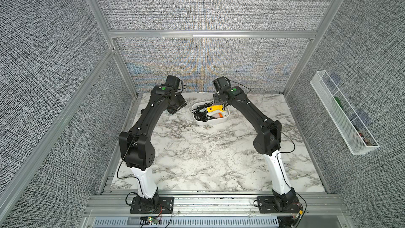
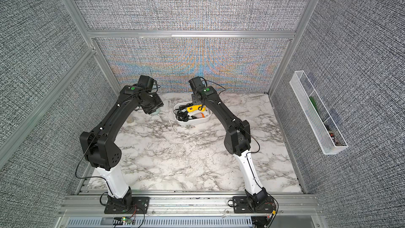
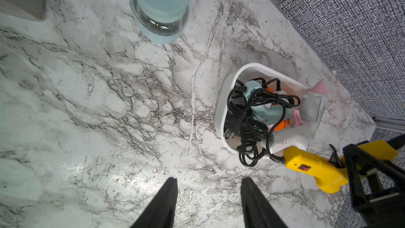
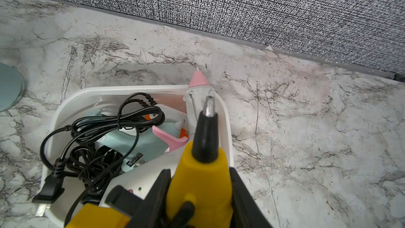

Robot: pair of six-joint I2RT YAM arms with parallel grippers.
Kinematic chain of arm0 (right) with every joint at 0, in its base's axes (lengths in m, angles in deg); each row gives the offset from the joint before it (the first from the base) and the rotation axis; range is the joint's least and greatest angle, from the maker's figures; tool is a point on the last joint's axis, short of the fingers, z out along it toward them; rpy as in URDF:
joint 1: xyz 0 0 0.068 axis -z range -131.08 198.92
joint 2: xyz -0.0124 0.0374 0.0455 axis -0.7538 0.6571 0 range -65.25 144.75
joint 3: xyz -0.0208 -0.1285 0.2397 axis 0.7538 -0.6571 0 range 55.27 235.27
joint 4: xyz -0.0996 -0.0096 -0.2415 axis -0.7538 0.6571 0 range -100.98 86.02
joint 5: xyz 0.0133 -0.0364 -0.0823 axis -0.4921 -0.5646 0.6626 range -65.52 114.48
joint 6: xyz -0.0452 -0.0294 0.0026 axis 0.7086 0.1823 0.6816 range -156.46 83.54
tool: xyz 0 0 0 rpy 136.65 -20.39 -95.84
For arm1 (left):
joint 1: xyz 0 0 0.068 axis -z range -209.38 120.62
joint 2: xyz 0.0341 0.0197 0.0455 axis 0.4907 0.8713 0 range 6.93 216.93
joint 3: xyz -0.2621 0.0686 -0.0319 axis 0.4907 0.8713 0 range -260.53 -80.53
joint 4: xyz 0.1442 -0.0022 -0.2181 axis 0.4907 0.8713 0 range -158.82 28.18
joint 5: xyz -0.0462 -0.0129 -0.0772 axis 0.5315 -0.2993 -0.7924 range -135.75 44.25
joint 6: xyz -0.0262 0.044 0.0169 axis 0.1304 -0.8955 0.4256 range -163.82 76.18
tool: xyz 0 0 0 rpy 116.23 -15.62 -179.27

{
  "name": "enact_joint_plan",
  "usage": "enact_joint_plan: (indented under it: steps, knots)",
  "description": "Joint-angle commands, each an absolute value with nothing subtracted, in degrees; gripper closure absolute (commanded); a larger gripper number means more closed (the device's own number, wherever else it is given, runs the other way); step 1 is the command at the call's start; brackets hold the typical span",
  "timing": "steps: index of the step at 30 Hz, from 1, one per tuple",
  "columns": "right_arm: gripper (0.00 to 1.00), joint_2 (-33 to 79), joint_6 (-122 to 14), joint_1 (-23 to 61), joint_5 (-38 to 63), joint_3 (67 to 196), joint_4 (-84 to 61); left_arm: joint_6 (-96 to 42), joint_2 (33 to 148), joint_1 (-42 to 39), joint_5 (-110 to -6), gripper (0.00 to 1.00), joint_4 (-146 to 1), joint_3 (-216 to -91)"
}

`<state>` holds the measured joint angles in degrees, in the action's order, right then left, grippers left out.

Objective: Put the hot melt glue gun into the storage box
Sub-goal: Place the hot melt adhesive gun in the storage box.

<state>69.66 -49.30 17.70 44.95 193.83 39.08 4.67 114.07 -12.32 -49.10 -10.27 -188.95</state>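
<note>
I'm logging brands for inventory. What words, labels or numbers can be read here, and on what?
None readable.
Label on the pale blue glue gun: print too blurred to read.
Red switch on the yellow glue gun: no legible mark.

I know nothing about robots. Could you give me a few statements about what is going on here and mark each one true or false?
1. The right hand grips a yellow glue gun. True.
2. The left hand holds a glue gun too. False: it is open and empty above the table.
3. The storage box is empty. False: black cords and a pale blue glue gun lie in it.
4. A white wire tray sits on a side wall. True.
</note>
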Motion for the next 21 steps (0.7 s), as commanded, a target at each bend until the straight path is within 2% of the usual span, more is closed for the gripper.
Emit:
enact_joint_plan:
  steps: [1,7,21]
  knots:
    - [0.85,71.71,-47.68,17.55,46.24,196.15,38.18,4.39,113.68,-12.42,-48.65,0.48,-10.12,-189.42]
    - [0.85,73.86,-45.90,17.53,50.94,196.21,34.86,4.27,113.63,-12.42,-48.48,0.48,-9.76,-189.26]
    - [0.82,79.30,-40.26,15.95,54.52,199.87,28.44,4.32,113.73,-12.42,-48.66,0.48,-9.78,-188.40]
